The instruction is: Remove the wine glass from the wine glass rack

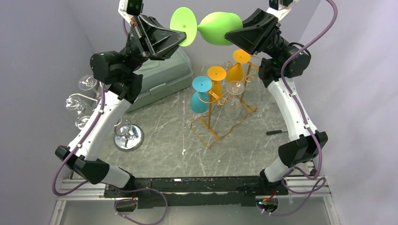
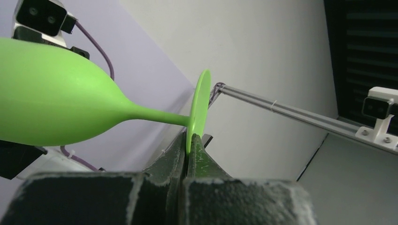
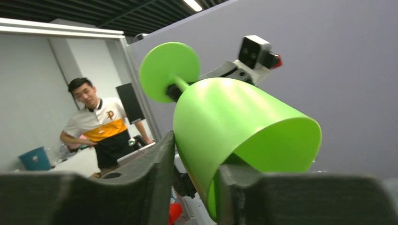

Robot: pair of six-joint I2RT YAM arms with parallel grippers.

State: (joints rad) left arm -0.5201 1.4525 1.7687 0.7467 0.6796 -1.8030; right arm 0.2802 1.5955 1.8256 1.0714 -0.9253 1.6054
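Green wine glass [image 1: 218,28] is held sideways in the air, high above the wine glass rack [image 1: 208,119] and free of its hooks, with the stem level between the two arms. Left pincer [image 1: 180,38] is clamped together on the edge of the foot disc, and only a thin strip of rim is gripped. Right pincer [image 1: 233,35] is seen apart, straddling the bowl wall at the mouth. A gap shows on one side, so firm contact cannot be confirmed.

Risks as judged:
- The disc could pivot or slip out of the thin edge grip if the bowl is nudged by the right fingers.
- A hard squeeze could flex the bowl wall or twist the glass against the left hold.
- If the left hold is let go before the right is seated, the glass would likely be dropped onto the rack.

Below, a blue glass [image 1: 202,93], orange glasses [image 1: 217,77] and a clear glass [image 1: 233,101] hang upside down on the rack and could be struck. On the marble tabletop [image 1: 159,140] a chrome stand [image 1: 126,138] with clear glasses is set at the left, with a grey lidded bin [image 1: 164,79] behind it. A small black stick [image 1: 277,132] lies near the right arm. Nothing is seen crowding the glass aloft; only the loaded rack stands in the way of a straight descent.
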